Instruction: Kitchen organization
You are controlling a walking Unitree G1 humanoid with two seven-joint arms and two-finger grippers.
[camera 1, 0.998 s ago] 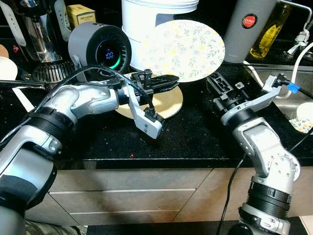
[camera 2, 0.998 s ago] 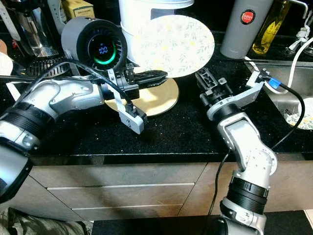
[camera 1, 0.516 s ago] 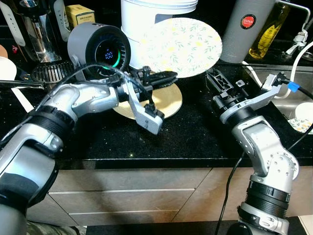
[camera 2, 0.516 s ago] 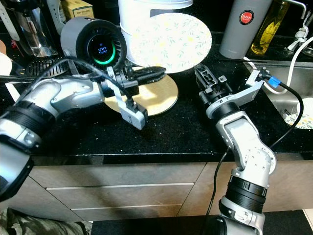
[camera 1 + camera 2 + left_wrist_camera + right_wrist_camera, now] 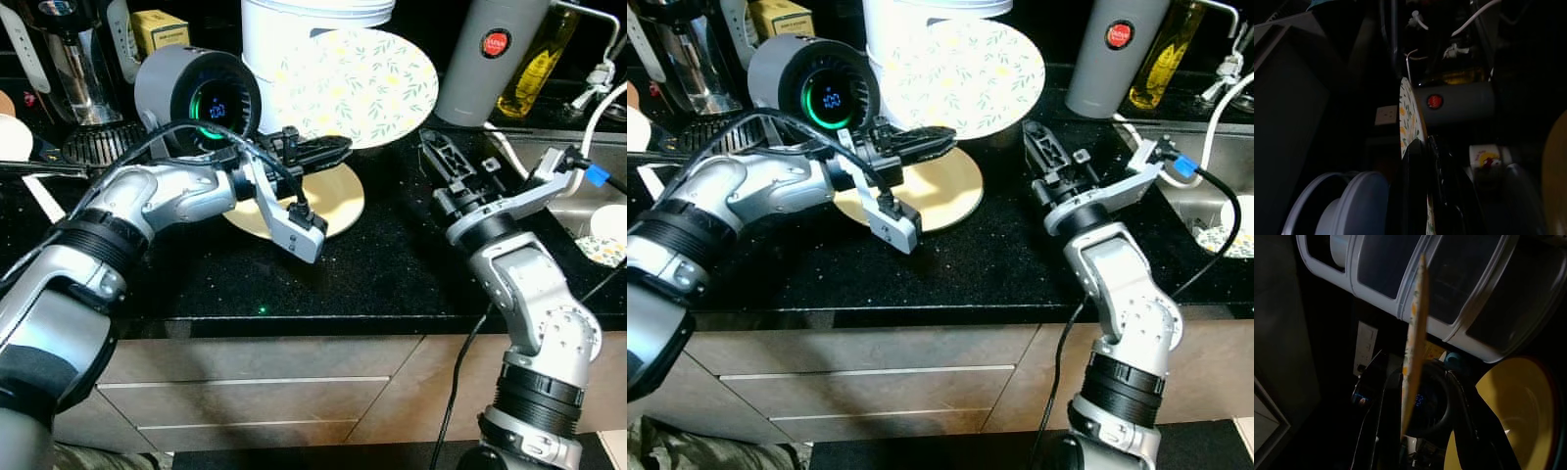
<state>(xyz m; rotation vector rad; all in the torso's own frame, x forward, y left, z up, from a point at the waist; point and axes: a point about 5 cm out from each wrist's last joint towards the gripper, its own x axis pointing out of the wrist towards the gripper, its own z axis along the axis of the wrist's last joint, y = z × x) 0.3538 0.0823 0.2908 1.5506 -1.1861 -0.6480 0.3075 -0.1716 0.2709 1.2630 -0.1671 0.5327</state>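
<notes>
counter: black speckled counter [image 5: 392, 264], bare along the front edge, everything's pushed to the back half.

right gripper: right gripper [image 5: 438, 155] hangs well above the counter beside the plates, pointing toward the back. Its fingers stand apart with nothing between them. Over the last second it crept a bit further back and up, so I'd guess it's lining up to help, not grabbing yet.

left gripper: left gripper [image 5: 328, 150] is clamped on the lower rim of the floral plate [image 5: 353, 86]. In the left wrist view the plate's edge runs right between the two black fingers, so that grip looks solid.

floral plate: this is what changed. A second ago it sat lower and more to the right; now it's been lifted and swung back-left, tilted up and overlapping the white canister [image 5: 294, 29]. It's held in the air, well clear of the counter.

yellow plate: yellow plate [image 5: 333, 201] lies flat on the counter right under the left gripper, hasn't budged.

back row: round grey gadget with the glowing green display [image 5: 201, 98] just left of the plates, grey bottle with a red badge [image 5: 485, 59] to the right, oil bottle [image 5: 544, 64] past that, sink [image 5: 588, 186] at far right.

what it means: my read is the floral plate is mid-carry and nowhere near put away. With a one-sided pinch on the rim, a slip is the thing to worry about.
</notes>
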